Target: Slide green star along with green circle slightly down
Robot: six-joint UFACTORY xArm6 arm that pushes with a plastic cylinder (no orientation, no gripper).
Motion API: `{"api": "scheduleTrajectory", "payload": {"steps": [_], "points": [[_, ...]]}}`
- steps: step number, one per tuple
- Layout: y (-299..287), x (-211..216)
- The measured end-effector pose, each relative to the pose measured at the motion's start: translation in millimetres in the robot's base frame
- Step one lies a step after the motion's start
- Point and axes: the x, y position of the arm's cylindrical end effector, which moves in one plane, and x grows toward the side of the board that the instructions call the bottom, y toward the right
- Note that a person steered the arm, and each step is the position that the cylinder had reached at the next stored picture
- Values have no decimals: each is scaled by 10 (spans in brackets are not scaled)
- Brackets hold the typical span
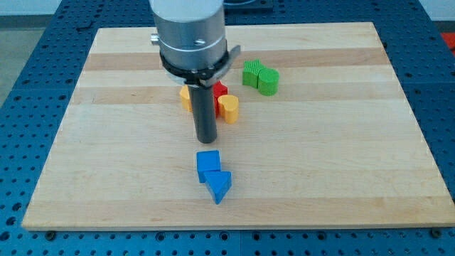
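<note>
The green star (251, 72) and the green circle (269, 81) touch each other in the upper right part of the wooden board (341, 163), the star on the view's left of the circle. My tip (207, 139) is down and to the left of them, well apart, just below a cluster of yellow and red blocks and above the blue blocks.
A yellow heart (228, 108), a red block (220, 91) and another yellow block (185, 99) cluster behind the rod. A blue cube (208, 164) and a blue triangle (220, 185) touch each other near the view's bottom. The arm's grey body (189, 32) hangs over the top.
</note>
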Motion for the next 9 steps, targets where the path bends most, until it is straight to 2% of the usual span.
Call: {"api": "scheduleTrajectory", "payload": {"steps": [1, 3, 4, 6, 7, 8, 9], "points": [[406, -52], [1576, -304], [1902, -793], [1929, -1712], [1765, -2004], [1492, -1959], [1463, -1645]]}}
